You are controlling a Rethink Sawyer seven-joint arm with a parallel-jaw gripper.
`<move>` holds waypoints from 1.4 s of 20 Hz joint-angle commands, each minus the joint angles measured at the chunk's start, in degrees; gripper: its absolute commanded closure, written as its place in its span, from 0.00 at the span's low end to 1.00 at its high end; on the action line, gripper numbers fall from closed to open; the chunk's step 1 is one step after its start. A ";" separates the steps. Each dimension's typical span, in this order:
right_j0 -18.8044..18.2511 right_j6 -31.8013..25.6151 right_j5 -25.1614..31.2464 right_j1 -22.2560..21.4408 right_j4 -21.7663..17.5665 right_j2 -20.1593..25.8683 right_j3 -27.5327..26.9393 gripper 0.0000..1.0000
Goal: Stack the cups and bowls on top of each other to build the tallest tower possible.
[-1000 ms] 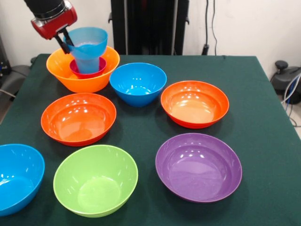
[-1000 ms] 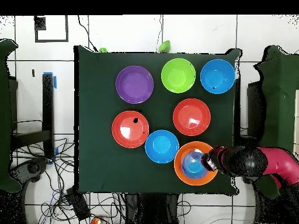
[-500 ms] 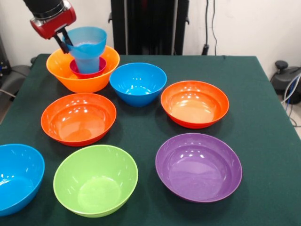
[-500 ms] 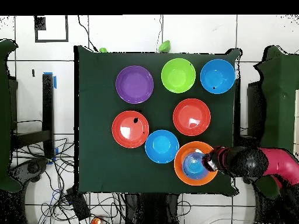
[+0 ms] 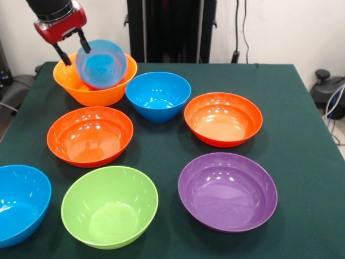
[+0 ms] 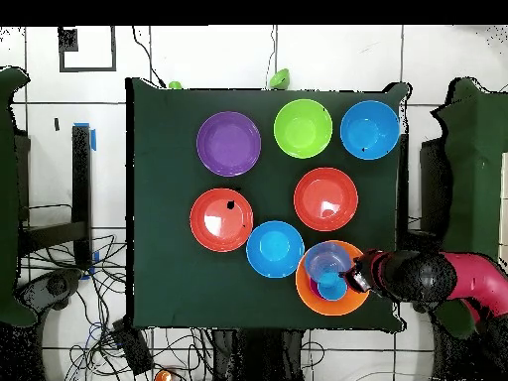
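My gripper (image 5: 73,47) hangs spread and empty at the ten o'clock table corner. The small pale-blue plastic bowl (image 5: 101,63) lies tipped on its side inside the big yellow-orange plastic bowl (image 5: 91,93). I'd regrasp its rim and reseat it level.

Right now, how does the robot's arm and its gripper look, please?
The arm is black, ending in a glossy red wrist housing. The gripper has two thin black fingers. In the overhead view the arm shows red, with a black section towards the gripper.
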 commanded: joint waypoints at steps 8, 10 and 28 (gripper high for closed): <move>1.61 -12.63 -4.26 0.83 -5.06 0.04 -0.13 0.00; 1.50 -12.20 -4.28 0.86 -4.52 0.27 0.28 0.00; 3.48 -10.07 -3.28 -0.62 -4.19 0.20 0.04 1.00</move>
